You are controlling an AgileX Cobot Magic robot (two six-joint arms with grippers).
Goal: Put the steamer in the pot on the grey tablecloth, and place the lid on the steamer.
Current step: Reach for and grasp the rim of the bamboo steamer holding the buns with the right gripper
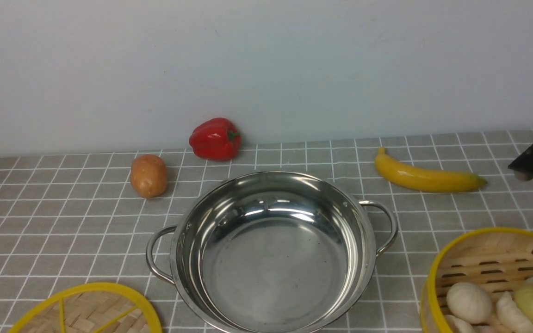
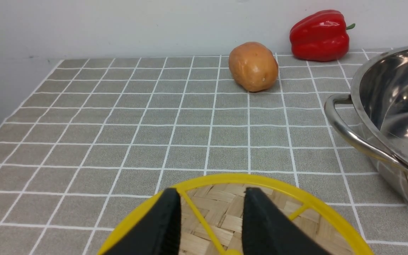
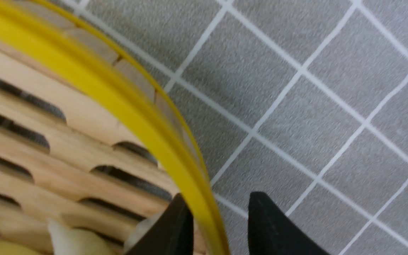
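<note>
Pale wall (image 1: 266,69) backs the grey tablecloth (image 1: 63,222); the pot (image 1: 266,273) sits empty at frame centre. Lower right, the steamer (image 1: 488,247) holds pieces of food (image 1: 469,302), the right gripper (image 3: 219,195) astride its rim, fingers apart. Lower left, the left gripper (image 2: 211,193) hovers above the lid (image 1: 90,310), fingers apart.

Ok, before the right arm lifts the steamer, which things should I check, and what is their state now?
1. Pot empty: ok.
2. Right tool astride the rim of the steamer, one finger inside, one outside: ok.
3. Right tool shut on the rim: not ok, a gap shows beside the outer finger.
4. Inner finger clear of the food: cannot tell, a pale piece lies very close.
5. Way to the pot free, banana lies farther back: ok.
6. Left tool open above the lid, out of that way: ok.
</note>
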